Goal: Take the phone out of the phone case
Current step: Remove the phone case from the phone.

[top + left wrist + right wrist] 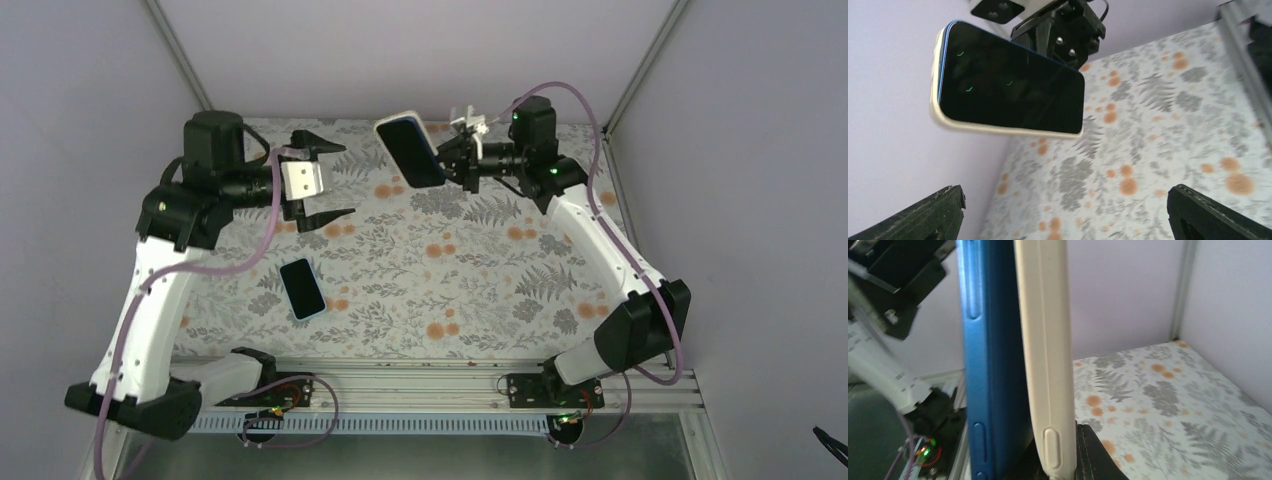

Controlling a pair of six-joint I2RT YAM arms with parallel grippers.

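My right gripper [447, 160] is shut on the beige phone case [398, 118] and holds it in the air over the far middle of the table. A black-screened phone with a dark blue rim [412, 152] is in the case. In the right wrist view the blue phone [993, 365] stands apart from the case [1045, 340] towards the top, and one finger [1093, 455] presses the case. The left wrist view shows the screen [1008, 85] and the case rim [998, 127]. My left gripper [338, 180] is open and empty, left of them. The pale light-blue phone [302, 288] lies bare on the table.
The table has a floral cloth [470, 270]. Pale lavender walls close in the back and both sides. A metal rail [420, 395] with the arm bases runs along the near edge.
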